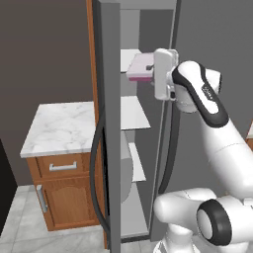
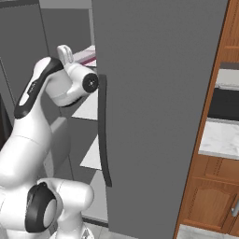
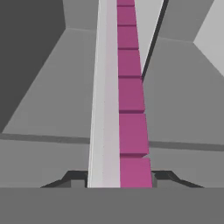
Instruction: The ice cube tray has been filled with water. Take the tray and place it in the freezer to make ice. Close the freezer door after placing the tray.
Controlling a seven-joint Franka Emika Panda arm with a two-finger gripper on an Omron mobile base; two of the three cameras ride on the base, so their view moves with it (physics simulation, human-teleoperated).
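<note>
Grey freezer walls and white shelves surround the work: we face the freezer point(image 1: 129, 148), the narrow left compartment of the tall grey refrigerator, with its tall grey freezer door point(image 1: 109, 123) swung open beside a marble-topped wooden cabinet point(image 1: 62, 163). We carry the thin pale pinkish-white ice cube tray point(image 1: 140, 68) level at upper-shelf height, reaching inward, presumably so the water stays in. Our gripper point(image 3: 119, 177) is clamped narrowly on the tray's near end, one fingertip on each side.
</note>
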